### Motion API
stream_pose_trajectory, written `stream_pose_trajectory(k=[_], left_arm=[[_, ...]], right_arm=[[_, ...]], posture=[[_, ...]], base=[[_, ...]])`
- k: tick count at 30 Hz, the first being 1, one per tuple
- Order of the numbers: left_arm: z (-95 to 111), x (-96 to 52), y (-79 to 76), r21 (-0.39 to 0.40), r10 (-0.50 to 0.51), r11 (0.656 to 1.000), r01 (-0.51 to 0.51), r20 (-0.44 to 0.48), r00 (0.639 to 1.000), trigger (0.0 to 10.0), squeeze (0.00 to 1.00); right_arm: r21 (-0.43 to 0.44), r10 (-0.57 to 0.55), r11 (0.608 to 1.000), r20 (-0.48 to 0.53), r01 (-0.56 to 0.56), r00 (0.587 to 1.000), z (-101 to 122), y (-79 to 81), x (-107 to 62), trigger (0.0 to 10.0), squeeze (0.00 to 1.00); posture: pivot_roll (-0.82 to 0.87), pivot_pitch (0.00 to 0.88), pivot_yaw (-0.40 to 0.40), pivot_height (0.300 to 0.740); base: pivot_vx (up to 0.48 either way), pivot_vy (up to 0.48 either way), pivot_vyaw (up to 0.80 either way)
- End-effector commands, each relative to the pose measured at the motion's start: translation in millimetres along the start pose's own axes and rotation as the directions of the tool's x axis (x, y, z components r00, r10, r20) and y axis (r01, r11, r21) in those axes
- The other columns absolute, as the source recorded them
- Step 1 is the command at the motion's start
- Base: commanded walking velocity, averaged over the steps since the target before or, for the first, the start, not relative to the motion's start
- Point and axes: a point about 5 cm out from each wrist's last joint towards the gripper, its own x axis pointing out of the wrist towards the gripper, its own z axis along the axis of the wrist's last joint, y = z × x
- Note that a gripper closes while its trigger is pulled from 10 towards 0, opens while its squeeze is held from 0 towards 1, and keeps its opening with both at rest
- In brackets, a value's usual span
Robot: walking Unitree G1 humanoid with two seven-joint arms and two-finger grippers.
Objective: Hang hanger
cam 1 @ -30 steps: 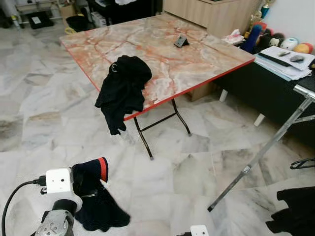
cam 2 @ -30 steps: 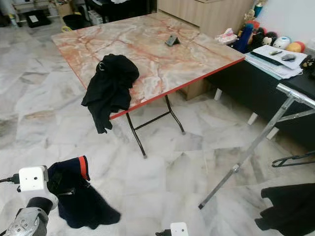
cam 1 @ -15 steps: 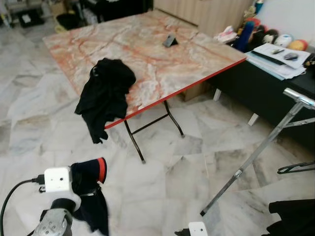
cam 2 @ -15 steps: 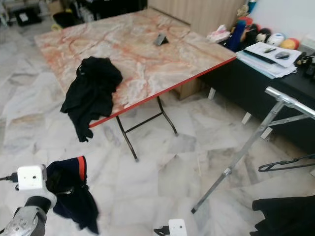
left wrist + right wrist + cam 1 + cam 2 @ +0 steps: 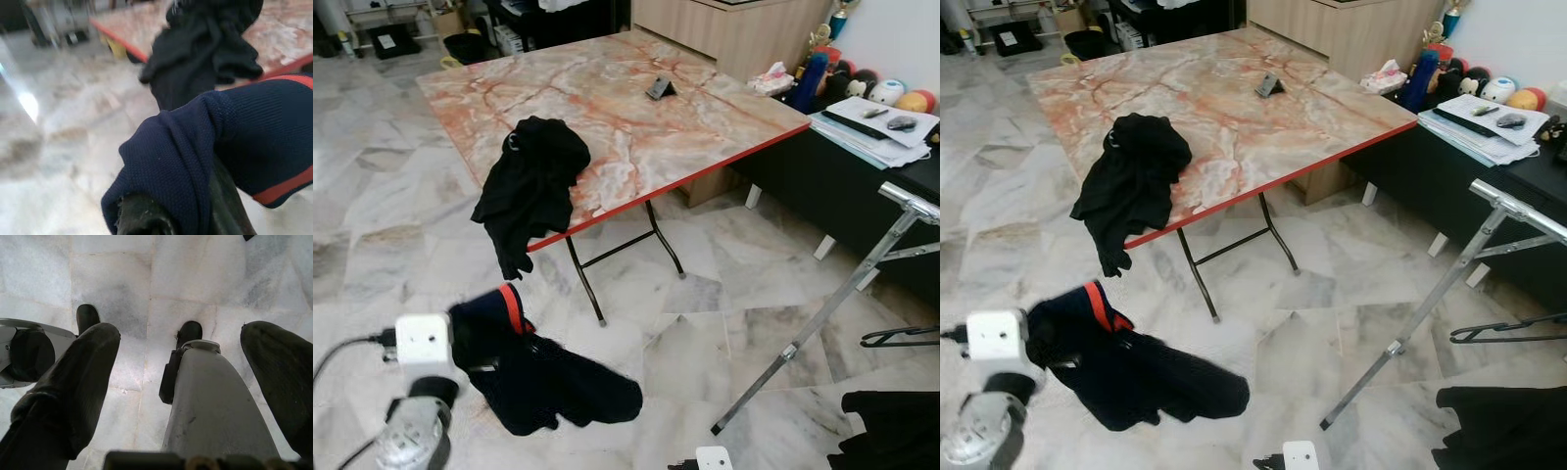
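Hanger [image 5: 899, 336], black, hangs empty on the low crossbar of the metal drying rack [image 5: 822, 313] at the far right, its long axis roughly level, well apart from both arms. Nearest: left gripper [image 5: 146, 215] low at the robot's left, closed on a navy garment with red stripe [image 5: 533, 367]; the cloth wraps over the fingers in the left wrist view and trails out toward the right above the marble floor [image 5: 705, 284]. No hanger can be made out inside that cloth, so cannot tell if one is carried. Right gripper [image 5: 181, 382] hangs idle by the robot's legs, fingers spread wide, nothing between them. Rack lies to the robot's right and ahead, so the right arm is nearer the rack, but the load is on the left arm; judged next move means turning right and reaching across. Dark clothing [image 5: 891, 431] at the right edge below the hanger. Farther: folding marble-top table [image 5: 617, 108] with red edge, black garment [image 5: 533, 181] draped over its near edge, small phone stand [image 5: 661, 88] on top.
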Motion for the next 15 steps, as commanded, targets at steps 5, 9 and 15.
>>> stream_pose_trajectory(k=[5,9,15], left_arm=[[26,14.0,-1.4,0.017,-0.043,0.999,0.042,0.101,0.994,10.0,0.00],[18,13.2,-16.2,-0.064,-0.054,0.996,0.059,0.076,0.996,10.0,0.00],[23,10.1,-17.4,-0.073,-0.037,0.996,0.044,0.090,0.995,10.0,0.00]], right_arm=[[0.003,-0.008,1.000,-0.012,0.008,1.000,-4,1.2,-0.3,10.0,0.00],[0.039,-0.027,0.999,-0.011,0.027,1.000,-5,0.9,-0.5,10.0,0.00],[0.060,-0.037,0.998,-0.010,0.038,0.999,-6,0.4,-0.6,10.0,0.00]], posture=[[0.08,0.136,-0.004,0.740],[0.07,0.130,0.000,0.740],[0.07,0.126,-0.001,0.740]], base=[[0.000,0.000,0.00],[0.000,0.000,0.00],[0.000,0.000,0.00]])
